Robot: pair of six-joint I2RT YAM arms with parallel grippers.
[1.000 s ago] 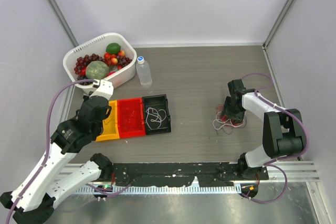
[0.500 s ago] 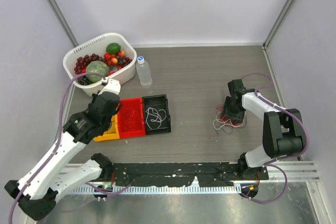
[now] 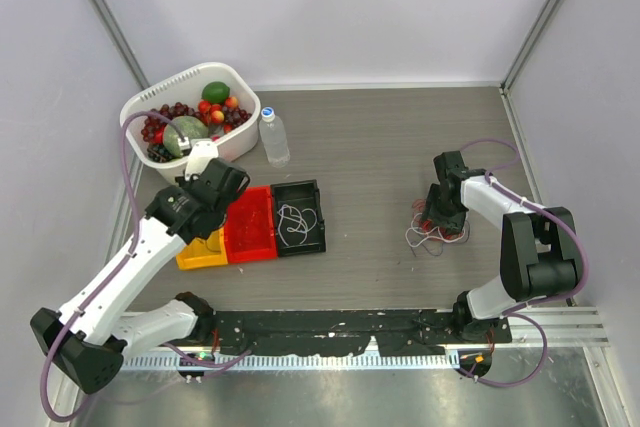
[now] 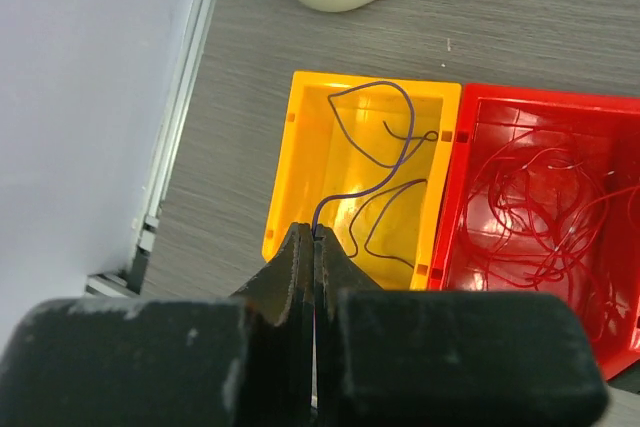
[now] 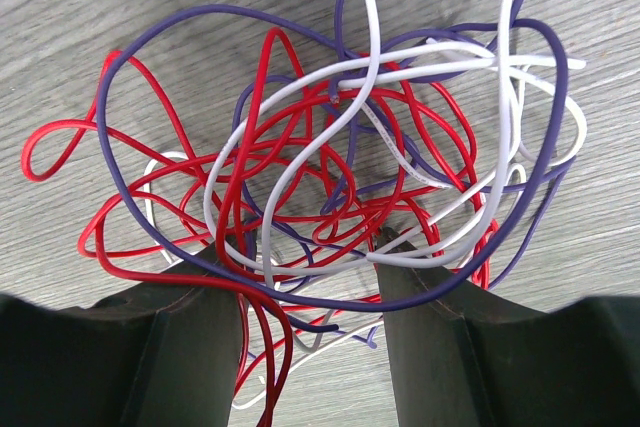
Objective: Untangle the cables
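My left gripper is shut on a thin dark purple cable, which trails down in loops into the yellow bin. In the top view, that gripper hovers over the yellow bin. Red cables lie in the red bin, and a white cable lies in the black bin. A tangle of red, white and purple cables lies on the table. My right gripper stands open over the tangle, a finger on each side and strands crossing the gap.
A white basket of fruit stands at the back left, with a water bottle beside it. The three bins sit in a row left of centre. Wall panels close in the table's left, back and right sides.
My left arm has lowered its gripper a little above the yellow bin. The right arm and the tangle have not moved.
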